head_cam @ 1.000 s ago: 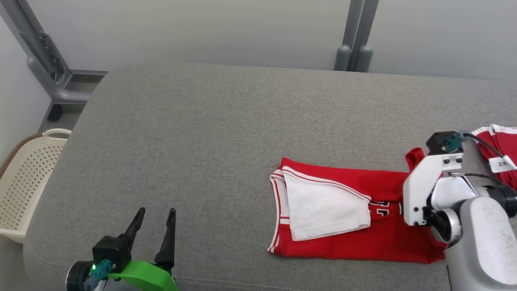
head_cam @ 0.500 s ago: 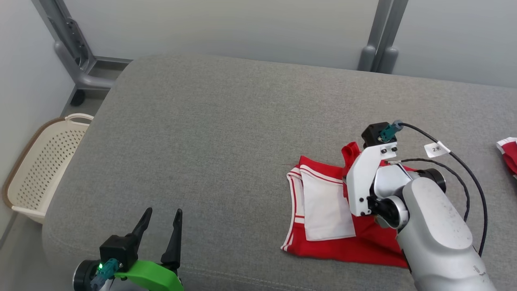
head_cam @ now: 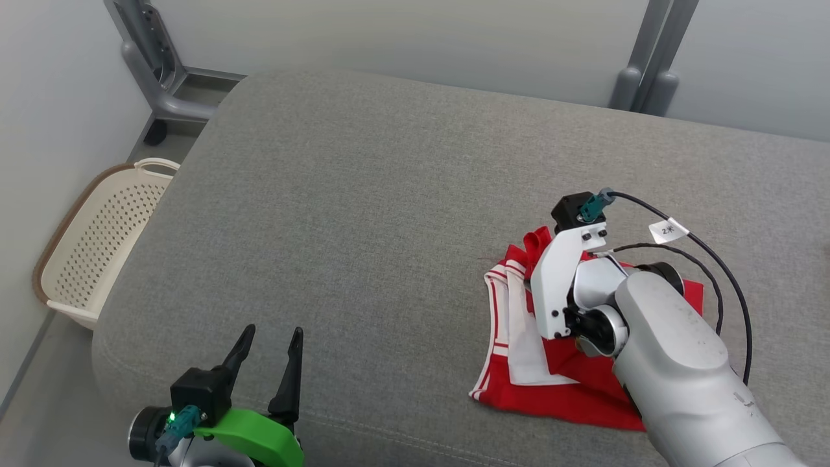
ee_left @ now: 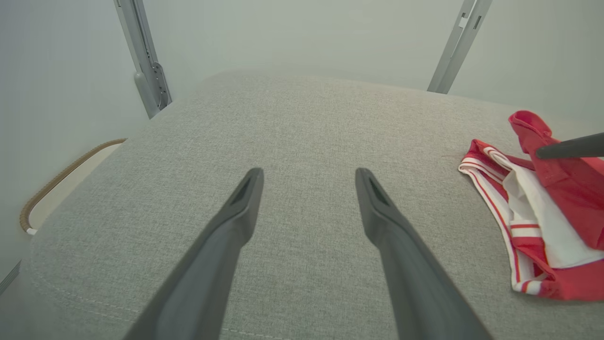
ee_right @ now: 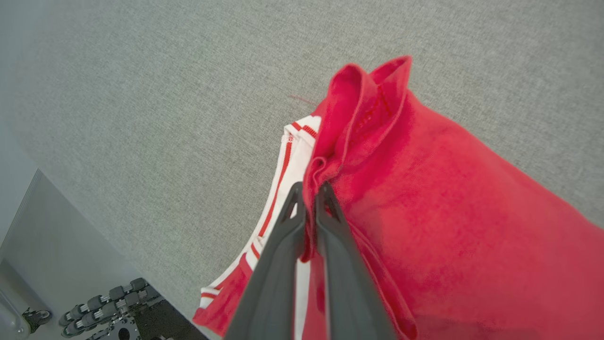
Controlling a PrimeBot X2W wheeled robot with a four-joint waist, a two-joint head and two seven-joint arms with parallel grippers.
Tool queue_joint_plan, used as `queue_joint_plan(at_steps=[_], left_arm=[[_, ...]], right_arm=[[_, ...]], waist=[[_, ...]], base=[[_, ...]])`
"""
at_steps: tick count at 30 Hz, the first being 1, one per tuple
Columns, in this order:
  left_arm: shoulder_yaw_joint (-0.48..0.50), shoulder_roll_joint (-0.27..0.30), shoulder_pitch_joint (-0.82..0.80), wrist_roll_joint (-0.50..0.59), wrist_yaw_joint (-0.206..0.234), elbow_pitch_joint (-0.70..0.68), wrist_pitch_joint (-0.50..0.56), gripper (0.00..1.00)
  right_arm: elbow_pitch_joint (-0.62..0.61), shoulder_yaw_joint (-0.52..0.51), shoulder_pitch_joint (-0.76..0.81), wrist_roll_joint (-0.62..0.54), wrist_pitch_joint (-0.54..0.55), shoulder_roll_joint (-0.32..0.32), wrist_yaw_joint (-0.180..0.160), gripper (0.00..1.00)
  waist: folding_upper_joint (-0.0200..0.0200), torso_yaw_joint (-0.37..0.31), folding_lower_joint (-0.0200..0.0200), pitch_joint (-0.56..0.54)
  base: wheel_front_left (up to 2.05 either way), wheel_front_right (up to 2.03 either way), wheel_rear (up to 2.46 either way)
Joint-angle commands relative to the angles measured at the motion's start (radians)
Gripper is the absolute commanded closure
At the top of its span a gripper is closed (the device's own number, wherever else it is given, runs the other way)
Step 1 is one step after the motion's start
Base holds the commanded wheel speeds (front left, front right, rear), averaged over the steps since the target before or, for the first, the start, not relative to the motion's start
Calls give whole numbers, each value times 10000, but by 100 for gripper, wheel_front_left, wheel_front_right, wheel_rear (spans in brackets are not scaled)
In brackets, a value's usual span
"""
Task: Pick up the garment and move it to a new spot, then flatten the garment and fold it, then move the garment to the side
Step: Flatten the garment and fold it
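Garment (head_cam: 551, 389) sits bunched on the grey cushion (head_cam: 363, 214), your right gripper (ee_right: 309, 191) clamped on its red edge, left gripper (head_cam: 272, 334) spread wide, empty, so tug hard and that pinch may slip.

Robot lab, padded grey table (head_cam: 363, 194), metal posts (head_cam: 642, 78)

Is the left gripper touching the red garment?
No, the left gripper stands open over the grey cushion, with the garment lying apart at its side.
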Motion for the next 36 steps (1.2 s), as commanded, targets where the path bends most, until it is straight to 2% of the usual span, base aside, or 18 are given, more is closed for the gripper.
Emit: queue_joint_plan(at_steps=[1,5,6,7,13,17,25,26,28,32,34,36], left_arm=[[-19,-1,-146,-28,-50,44,-60,0],[-23,-16,-180,-60,-40,93,-77,0],[-21,-19,-191,-70,-38,105,-83,0],[-21,-21,-202,-77,-35,117,-86,0],[49,-4,-179,-143,34,149,-98,0],[114,36,-94,-146,93,112,-100,0],[132,75,70,-201,154,28,-116,0],[124,66,87,-206,155,22,-116,0],[114,73,109,-220,156,7,-119,0],[101,86,108,-220,169,-22,-126,0],[89,90,111,-226,174,-34,-129,0],[78,104,107,-237,165,-54,-132,0]], right_arm=[[242,104,-201,124,-151,-18,-5,100],[667,367,-404,445,-411,-18,-5,100],[749,438,-448,503,-473,-18,-5,63],[844,495,-477,575,-508,-18,-5,0],[643,983,-749,1562,-736,-25,-6,0],[409,1004,-919,1578,-972,-30,-6,0],[184,-95,-528,-409,-1405,-393,-5,0],[95,-257,-406,-567,-1497,-459,-5,3],[-41,-531,-81,-941,-1623,-610,-5,33],[-160,-898,693,-1592,-1906,-662,-5,71],[-156,-1001,980,-1729,-1965,-638,-5,100],[-179,-946,1218,-1832,-1992,-601,-5,100]], waist=[[0,83,0,51],[0,142,0,86],[0,150,0,89],[0,152,0,90],[0,40,0,63],[0,-116,0,24],[0,-455,0,-146],[0,-483,0,-163],[0,-523,0,-182],[0,-571,0,-199],[0,-570,0,-196],[0,-570,0,-182]], base=[[0,0,0],[0,0,0],[0,0,0],[0,0,0],[0,0,0],[0,0,0],[0,0,0],[0,0,0],[0,0,0],[0,0,0],[0,0,0],[0,0,0]])
